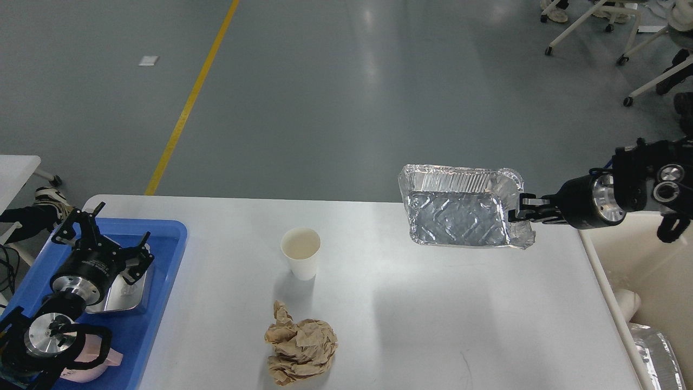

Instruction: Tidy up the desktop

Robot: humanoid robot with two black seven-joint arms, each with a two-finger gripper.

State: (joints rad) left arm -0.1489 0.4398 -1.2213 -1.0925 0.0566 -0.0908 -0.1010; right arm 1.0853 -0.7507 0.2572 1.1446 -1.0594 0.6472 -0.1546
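While right jaws (521, 212) pinch foil tray (460, 214) rim above tabletop (406, 303): disposal step; next, carry right to bin (639, 271). Left jaws (108, 238) spread, empty.

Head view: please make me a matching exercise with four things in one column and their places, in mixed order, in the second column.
Things:
1. foil tray
2. paper cup
3. crumpled brown paper
4. left pincer

Places:
A. standing upright mid-desktop
B. above the blue tray
C. held by the right pincer, lifted
D. lying at the near edge

Pairs: 1-C, 2-A, 3-D, 4-B
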